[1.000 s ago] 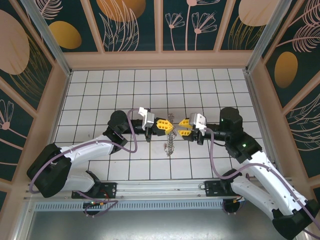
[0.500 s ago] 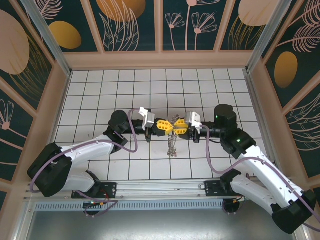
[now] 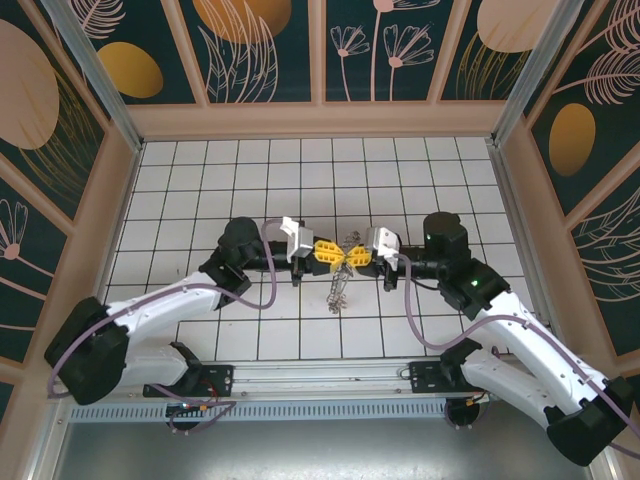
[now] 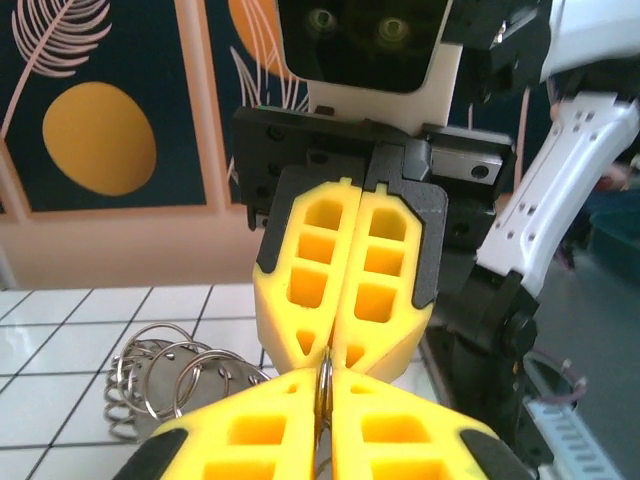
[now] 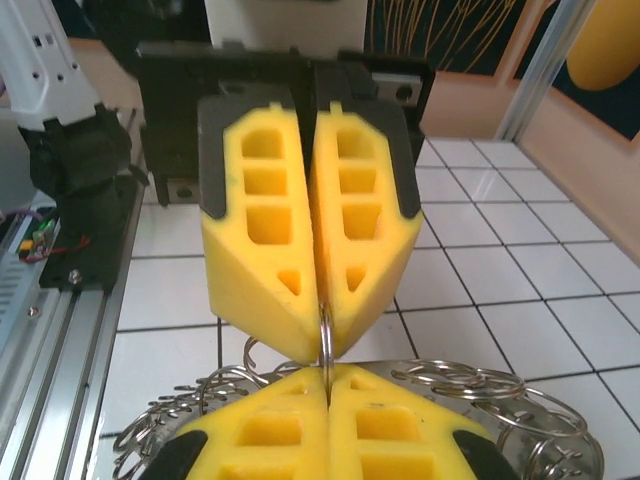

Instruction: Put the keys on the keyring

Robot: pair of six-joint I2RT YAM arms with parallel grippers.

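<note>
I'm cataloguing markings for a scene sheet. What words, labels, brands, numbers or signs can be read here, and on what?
None can be read.
Yellow fingers and the ring pinched between them: blank.
Wall panels: leaf and circle patterns, no lettering.
Circuit board: too blurred to read.

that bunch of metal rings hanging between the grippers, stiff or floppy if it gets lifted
Probably floppy: the bunch of rings dangles loose below the left gripper and right gripper. Likely slippery: thin shiny wire pinched only at the fingertips.
</note>
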